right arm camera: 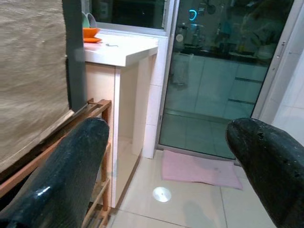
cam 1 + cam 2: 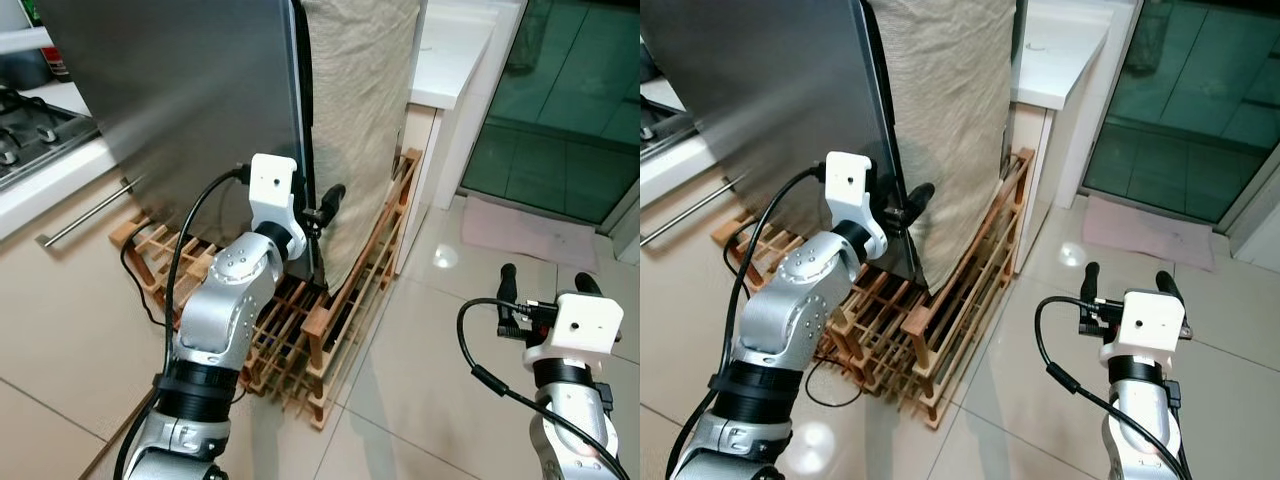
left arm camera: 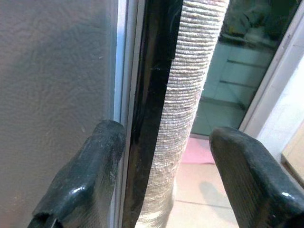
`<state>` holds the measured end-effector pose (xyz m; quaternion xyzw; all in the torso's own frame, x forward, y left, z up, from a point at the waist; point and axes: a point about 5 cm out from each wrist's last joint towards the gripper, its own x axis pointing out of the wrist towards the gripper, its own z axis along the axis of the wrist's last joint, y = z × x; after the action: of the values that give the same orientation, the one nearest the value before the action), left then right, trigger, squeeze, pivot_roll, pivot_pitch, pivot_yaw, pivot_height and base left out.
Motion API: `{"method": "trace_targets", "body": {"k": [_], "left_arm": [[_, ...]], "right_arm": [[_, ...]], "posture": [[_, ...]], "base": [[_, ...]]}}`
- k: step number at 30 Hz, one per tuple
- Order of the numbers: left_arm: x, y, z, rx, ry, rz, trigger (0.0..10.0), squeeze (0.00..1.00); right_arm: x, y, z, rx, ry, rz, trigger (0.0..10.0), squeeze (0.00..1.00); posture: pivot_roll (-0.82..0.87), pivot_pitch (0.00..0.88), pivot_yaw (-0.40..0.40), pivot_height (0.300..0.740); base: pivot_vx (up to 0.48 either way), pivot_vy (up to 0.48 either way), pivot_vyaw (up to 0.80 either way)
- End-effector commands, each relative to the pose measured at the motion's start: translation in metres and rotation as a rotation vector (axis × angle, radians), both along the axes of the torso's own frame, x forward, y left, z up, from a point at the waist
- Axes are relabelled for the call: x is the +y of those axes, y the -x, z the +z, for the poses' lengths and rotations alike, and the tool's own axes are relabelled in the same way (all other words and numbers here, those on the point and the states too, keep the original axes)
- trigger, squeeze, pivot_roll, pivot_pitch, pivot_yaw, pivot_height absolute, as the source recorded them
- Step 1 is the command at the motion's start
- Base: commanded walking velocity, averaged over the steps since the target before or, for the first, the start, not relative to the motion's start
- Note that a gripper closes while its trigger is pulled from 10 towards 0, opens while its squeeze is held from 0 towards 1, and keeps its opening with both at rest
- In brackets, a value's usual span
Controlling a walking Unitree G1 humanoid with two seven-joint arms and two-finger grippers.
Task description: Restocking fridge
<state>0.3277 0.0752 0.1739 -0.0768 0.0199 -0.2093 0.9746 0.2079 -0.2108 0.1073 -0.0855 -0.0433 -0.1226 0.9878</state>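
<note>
The fridge's steel side wall stands in front of me, and a beige cloth hangs over the fridge's door. My left gripper is open and raised to the door's free edge. In the left wrist view one finger rests against the steel face, while the black door edge and the cloth lie between the fingers. My right gripper is open, low on the right above the tiled floor, holding nothing.
A wooden slatted rack lies on the floor under and beside the fridge. A white counter stands behind it, and a stove over a drawer handle is at the left. A pink mat lies before glass doors.
</note>
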Motion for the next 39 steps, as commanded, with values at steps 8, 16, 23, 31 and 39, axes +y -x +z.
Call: {"method": "trace_targets", "body": {"k": [8, 16, 23, 31, 39], "left_arm": [[-0.035, 0.000, 0.014, -0.044, 0.099, -0.159, 10.0, 0.00], [-0.062, 0.002, 0.024, -0.054, 0.168, -0.393, 10.0, 0.00], [-0.077, 0.012, 0.022, -0.032, 0.196, -0.609, 10.0, 0.00], [-0.097, 0.029, 0.043, -0.033, 0.385, -0.822, 10.0, 0.00], [-0.085, 0.034, 0.059, -0.039, 0.462, -0.925, 10.0, 0.00]], "right_arm": [[0.005, -0.013, -0.006, 0.033, -0.090, 0.055, 10.0, 0.00], [0.006, -0.018, -0.016, 0.082, -0.160, 0.077, 10.0, 0.00], [0.008, -0.021, -0.018, 0.100, -0.181, 0.096, 10.0, 0.00], [0.007, -0.019, -0.029, 0.151, -0.203, 0.107, 10.0, 0.00], [0.007, -0.010, -0.044, 0.219, -0.201, 0.103, 10.0, 0.00]], "posture": [[-0.19, 0.000, 0.045, 0.740], [-0.20, 0.000, 0.045, 0.740], [-0.20, 0.000, 0.046, 0.740], [-0.19, 0.000, 0.049, 0.740], [-0.20, 0.000, 0.054, 0.740]], "base": [[0.000, 0.000, 0.00], [0.000, 0.000, 0.00], [0.000, 0.000, 0.00], [0.000, 0.000, 0.00], [0.000, 0.000, 0.00]]}}
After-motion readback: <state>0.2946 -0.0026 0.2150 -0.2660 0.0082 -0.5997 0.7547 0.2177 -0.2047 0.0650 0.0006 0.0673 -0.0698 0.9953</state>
